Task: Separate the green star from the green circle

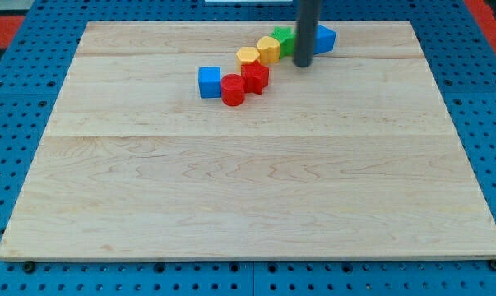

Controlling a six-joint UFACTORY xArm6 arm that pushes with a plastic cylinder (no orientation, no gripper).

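Seven blocks visible, strung in a diagonal chain near the board's (248, 197) top. From the view's left: blue cube (209, 82), red cylinder (233, 90), red block (255, 77), yellow block (248, 56), second yellow block (269, 49), green block (284, 39), shape unclear. A blue block (324, 38) lies at the rod's right. My tip (303, 63) sits just right of the green block, between it and that blue one. No claw fitted; nothing grasped. Only one green block can be made out.
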